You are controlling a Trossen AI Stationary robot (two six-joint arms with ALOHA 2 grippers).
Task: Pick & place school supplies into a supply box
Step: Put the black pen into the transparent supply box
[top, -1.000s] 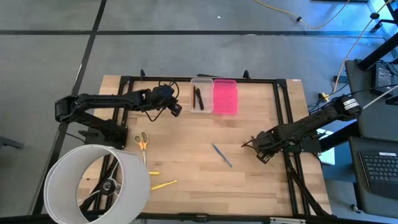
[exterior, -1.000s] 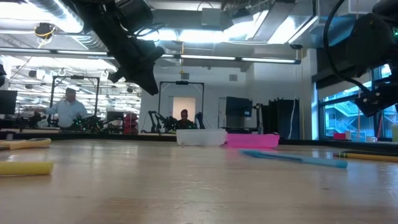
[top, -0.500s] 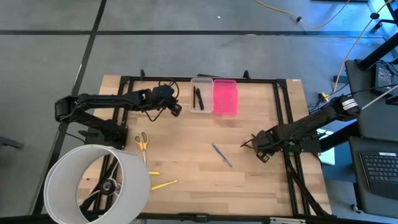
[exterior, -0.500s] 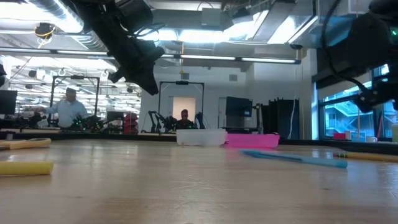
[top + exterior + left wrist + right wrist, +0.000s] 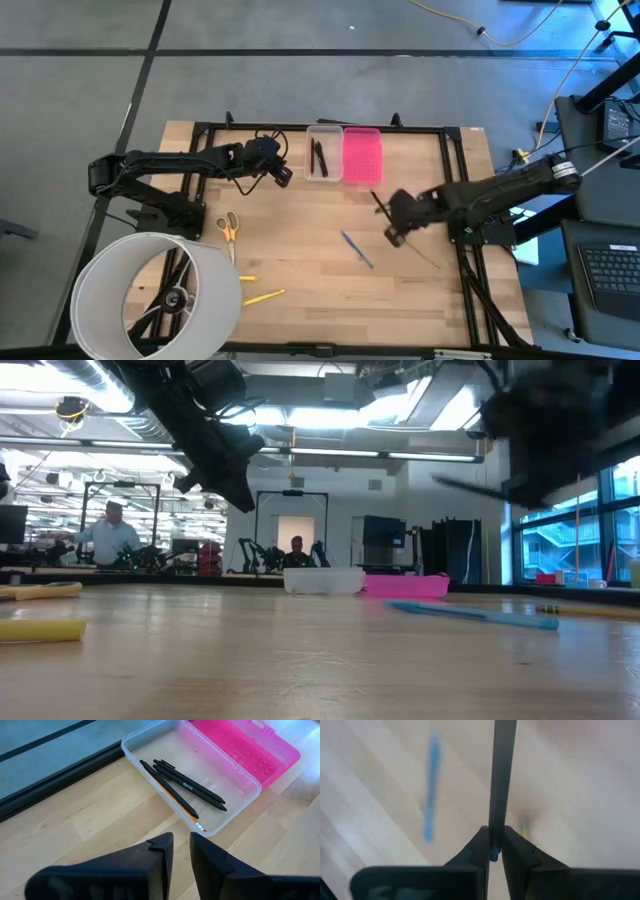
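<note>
Wooden desk [image 5: 300,250] under me. My right pincer [image 5: 392,228], a second ago low at 4 o'clock, had swung inward, clamped on dark pen [image 5: 501,775]. Supply box [image 5: 322,160] at 12 o'clock, four items inside: next drop likely there. Left pincer [image 5: 181,851] beside box, fingers nearly together, empty.

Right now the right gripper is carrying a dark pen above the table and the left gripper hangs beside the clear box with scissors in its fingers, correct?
Not quite. The left gripper holds nothing, as the left wrist view shows; the scissors lie on the table. The right gripper does grip a dark pen.
</note>
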